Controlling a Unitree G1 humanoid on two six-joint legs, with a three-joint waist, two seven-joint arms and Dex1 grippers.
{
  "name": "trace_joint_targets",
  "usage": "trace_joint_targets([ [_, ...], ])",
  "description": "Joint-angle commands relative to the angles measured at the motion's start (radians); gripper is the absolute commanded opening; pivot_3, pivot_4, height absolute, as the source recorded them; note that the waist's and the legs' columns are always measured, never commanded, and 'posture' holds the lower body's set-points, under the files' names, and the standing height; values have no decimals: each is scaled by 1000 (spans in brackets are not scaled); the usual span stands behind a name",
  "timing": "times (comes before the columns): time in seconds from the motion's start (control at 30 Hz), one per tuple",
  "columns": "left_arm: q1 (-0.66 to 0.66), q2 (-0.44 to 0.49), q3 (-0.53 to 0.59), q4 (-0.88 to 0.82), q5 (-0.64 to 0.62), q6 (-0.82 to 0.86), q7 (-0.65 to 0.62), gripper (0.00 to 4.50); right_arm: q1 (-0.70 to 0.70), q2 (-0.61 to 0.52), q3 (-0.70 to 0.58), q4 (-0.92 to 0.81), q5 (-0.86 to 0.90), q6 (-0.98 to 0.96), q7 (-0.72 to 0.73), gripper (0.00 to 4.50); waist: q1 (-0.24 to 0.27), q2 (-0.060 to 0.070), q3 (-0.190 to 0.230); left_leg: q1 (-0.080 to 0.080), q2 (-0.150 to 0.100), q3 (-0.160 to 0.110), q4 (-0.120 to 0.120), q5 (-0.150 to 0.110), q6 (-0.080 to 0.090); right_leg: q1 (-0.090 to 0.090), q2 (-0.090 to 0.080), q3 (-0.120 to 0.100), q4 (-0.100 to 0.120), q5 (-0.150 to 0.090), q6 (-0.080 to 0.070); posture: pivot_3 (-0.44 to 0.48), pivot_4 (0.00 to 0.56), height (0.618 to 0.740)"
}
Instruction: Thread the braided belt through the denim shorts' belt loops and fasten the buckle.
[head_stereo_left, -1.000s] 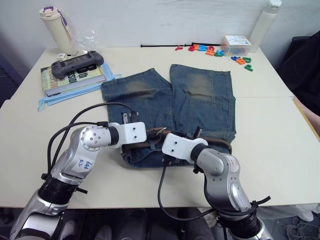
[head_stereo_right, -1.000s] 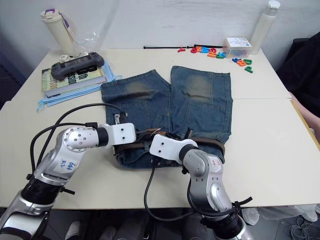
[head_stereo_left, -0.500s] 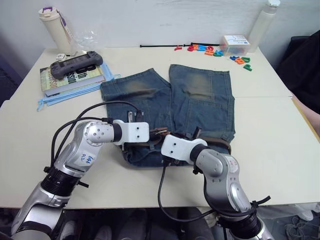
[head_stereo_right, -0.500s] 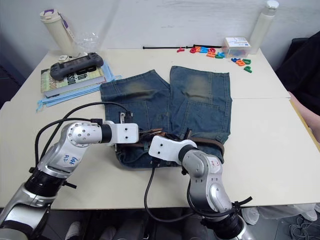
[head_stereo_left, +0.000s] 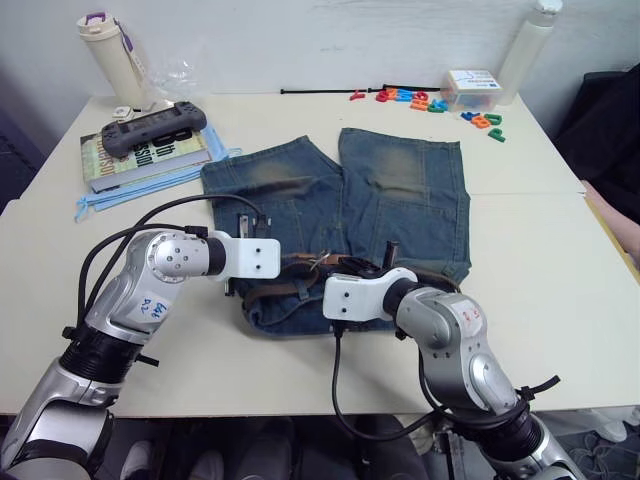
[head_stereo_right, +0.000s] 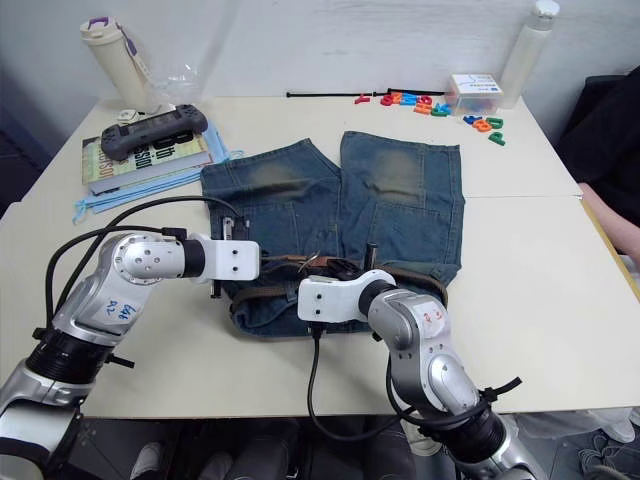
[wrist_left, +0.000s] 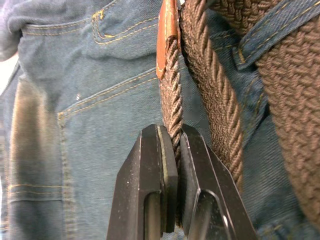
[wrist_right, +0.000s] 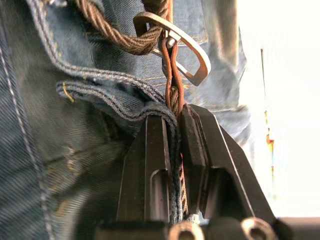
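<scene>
My left end effector pinches the dark-brown braided belt; my right end effector clamps its thin end together with the waistband of the faded blue denim shorts for fastening.

**Both arms bent inward, grippers clamped**

Left arm folded at the elbow, wrist level, left gripper pinched on the braided belt; right arm crooked across, right gripper closed on belt end and waistband.

The blue denim shorts lie flat on the table, legs pointing away. The brown braided belt runs along the waistband, under a belt loop. The silver buckle (not fastened) sits near the middle.
</scene>
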Motion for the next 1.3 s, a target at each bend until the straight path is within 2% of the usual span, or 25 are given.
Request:
trace_joint_targets([
  [0.03, -28, 8, 29, 15, -15, -43, -1, 0, -24, -3, -7, -9, 4, -49, -19, 7, 0, 0, 0, 0, 0, 0, 0, 0, 0, 0, 0, 0, 0, 0, 0, 0, 150, 654],
  [0.43, -55, -10, 71, 11, -51, -40, 10, 0, -30, 25, -27, 20, -2, -65, -34, 7, 0, 0, 0, -1, 0, 0, 1, 0, 0, -1, 0, 0, 1, 0, 0, 0, 150, 654],
  [0.7, -59, 1, 53, 1, -51, -56, -30, 0, -45, 32, -30, 24, -9, -65, -34, 7, 0, 0, 0, -2, 0, 2, 1, 0, 0, -4, 0, 1, 3, 0, 0, 0, 150, 654],
  [0.93, -55, -3, 44, -6, -45, -73, -44, 0, -58, 43, -28, 26, -10, -63, -35, 7, -4, -1, -1, -21, -1, 3, 15, -1, -1, -23, 0, 3, 15, 0, 0, 0, 150, 654],
  [1.3, -55, 16, 45, -6, -30, -111, -68, 0, -52, 58, -29, 25, -13, -49, -33, 7, -10, -1, -1, -23, -1, 5, 16, 0, -1, -26, 0, 5, 18, 0, -1, 0, 150, 654],
])
